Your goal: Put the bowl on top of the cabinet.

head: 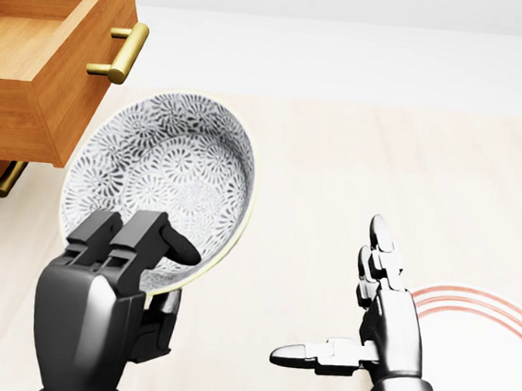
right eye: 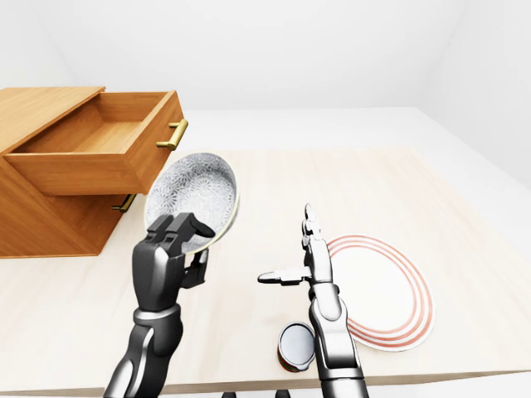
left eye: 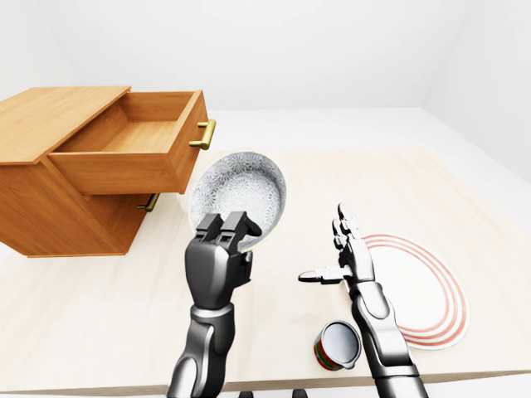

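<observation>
The bowl (head: 161,181) is tilted in the air above the surface (left eye: 332,182), its lower rim clasped by the left hand (head: 102,310). It is just beside the open drawer (left eye: 124,157) of the cabinet (left eye: 50,199), and seems not to touch it. The right hand (head: 382,327) hovers with its fingers spread, near the plate (left eye: 423,290).

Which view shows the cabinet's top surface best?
The left-eye view: most of the cabinet top shows there. The right-eye view crops it at its left edge; the head view shows none of it.
</observation>
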Controlling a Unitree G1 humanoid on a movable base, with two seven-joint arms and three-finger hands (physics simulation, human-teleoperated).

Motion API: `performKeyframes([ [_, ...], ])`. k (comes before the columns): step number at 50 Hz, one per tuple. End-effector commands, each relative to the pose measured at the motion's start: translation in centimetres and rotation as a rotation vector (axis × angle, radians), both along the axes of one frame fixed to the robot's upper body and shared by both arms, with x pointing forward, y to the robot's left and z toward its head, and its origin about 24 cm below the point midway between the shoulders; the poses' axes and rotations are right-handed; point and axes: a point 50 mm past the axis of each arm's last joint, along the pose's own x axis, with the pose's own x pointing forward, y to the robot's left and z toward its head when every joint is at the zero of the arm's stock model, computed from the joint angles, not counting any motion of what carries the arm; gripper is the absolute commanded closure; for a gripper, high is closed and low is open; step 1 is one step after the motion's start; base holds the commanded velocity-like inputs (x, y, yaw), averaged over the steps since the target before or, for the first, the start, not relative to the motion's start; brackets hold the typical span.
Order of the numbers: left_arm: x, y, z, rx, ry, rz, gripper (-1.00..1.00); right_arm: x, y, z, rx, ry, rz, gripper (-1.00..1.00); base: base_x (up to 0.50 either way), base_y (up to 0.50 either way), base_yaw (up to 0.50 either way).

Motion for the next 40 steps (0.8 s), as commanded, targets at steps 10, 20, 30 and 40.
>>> performKeyframes([
  [10,-2.4,0.7,5.3,-0.116,-0.167,-0.052,0.92,0.0,0.1,0.0,-0.003,0.000,0.002,-1.00,0.00,0.00,0.00],
  [20,-2.6,1.5,8.6,-0.166,-0.242,-0.109,0.93,0.1,0.4,-0.1,-0.006,0.002,0.008,-1.00,0.00,0.00,0.00],
  [30,-3.0,2.0,11.2,-0.172,-0.325,-0.151,0.93,0.0,0.4,-0.1,-0.007,0.001,0.010,-1.00,0.00,0.00,0.00],
  [40,-3.2,2.5,12.3,-0.169,-0.371,-0.161,0.92,0.0,0.5,-0.2,-0.008,0.003,0.013,-1.00,0.00,0.00,0.00],
])
